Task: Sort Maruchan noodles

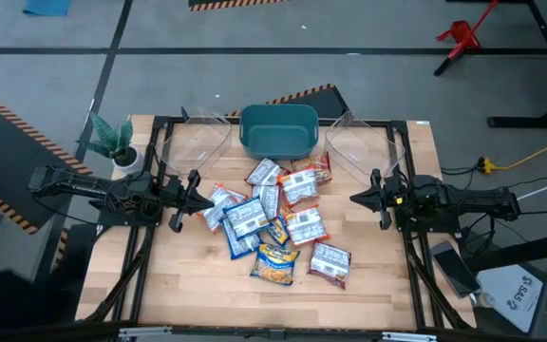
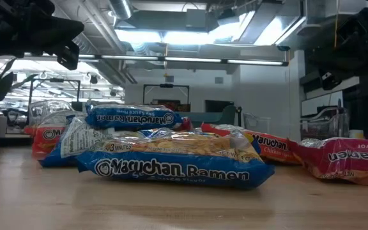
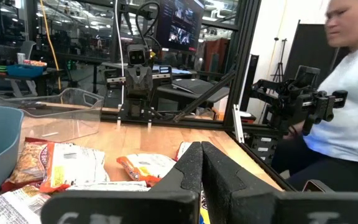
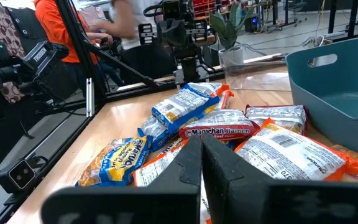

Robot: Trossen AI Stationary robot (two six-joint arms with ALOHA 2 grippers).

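Noodles: I count about a dozen Maruchan packets [image 1: 273, 218] heaped mid-bench, just in front of the teal bin [image 1: 278, 130].
Look: flat plastic rectangles, blue-white, orange-white, two yellow [image 1: 274, 263], a few dark red [image 1: 330, 263].
Axes: long sides point every which way; several overlap.
Left gripper [image 1: 200, 192]: fingers pressed together, empty, hovering at the pile's left edge.
Right gripper [image 1: 357, 198]: clenched, empty, just right of the pile.
Containers: two clear ones [image 1: 193, 144] flank the bin.

A robotics lab: bare ceiling ducts [image 2: 171, 25], black frame rig [image 3: 241, 68], hazard-taped floor [image 1: 8, 104], monitor [image 3: 182, 28] behind.
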